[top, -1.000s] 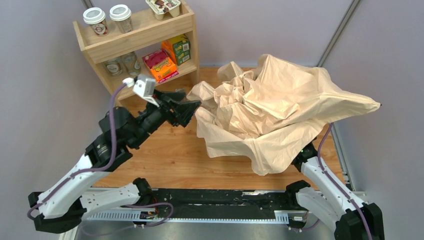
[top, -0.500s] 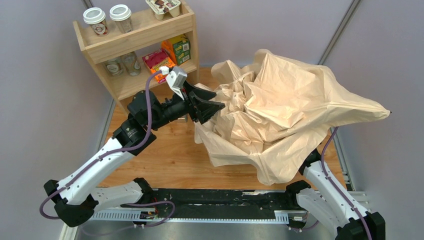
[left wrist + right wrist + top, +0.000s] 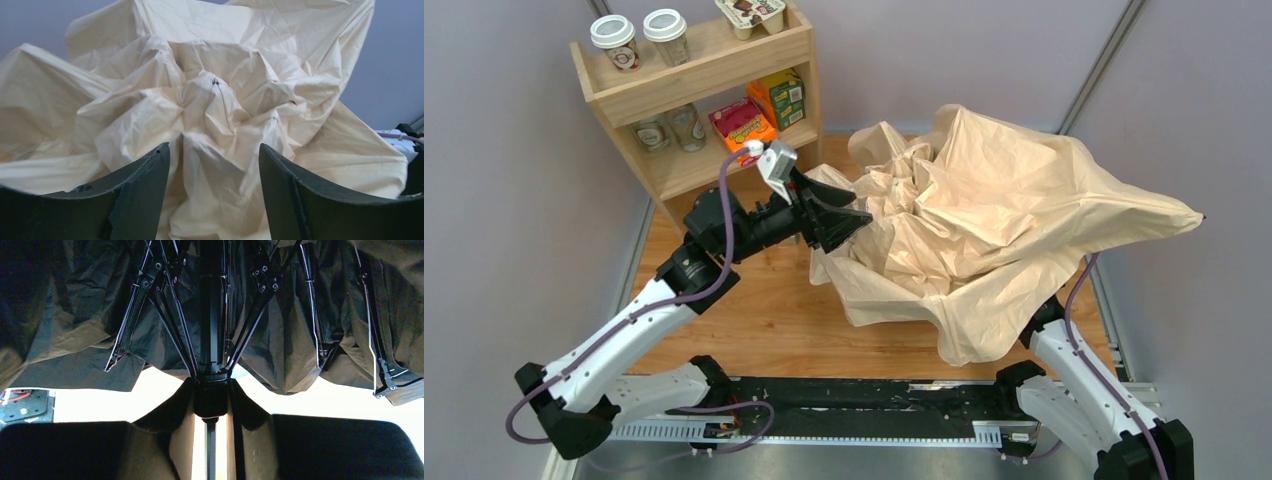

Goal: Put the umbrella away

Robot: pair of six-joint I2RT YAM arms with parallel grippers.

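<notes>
The umbrella (image 3: 1014,200) hangs half folded over the right side of the table, its pale beige canopy crumpled and its tip toward the left. My left gripper (image 3: 856,218) is open at the canopy's left edge. In the left wrist view a bunched fold of the umbrella (image 3: 215,105) lies between the spread jaws of the left gripper (image 3: 214,150). The canopy hides my right gripper from above. In the right wrist view the right gripper (image 3: 211,395) is shut on the black runner of the umbrella (image 3: 210,330), with ribs fanning out above.
A wooden shelf (image 3: 694,78) stands at the back left, close behind my left arm. It holds paper cups (image 3: 614,42), snack boxes (image 3: 759,115) and glass jars (image 3: 669,130). Bare wooden table (image 3: 754,310) lies in front of the canopy. Grey walls close in on both sides.
My left arm has swung right and forward until its jaws reach into the canopy's left edge, and the jaws have narrowed a little. The canopy has shifted slightly to the right.
</notes>
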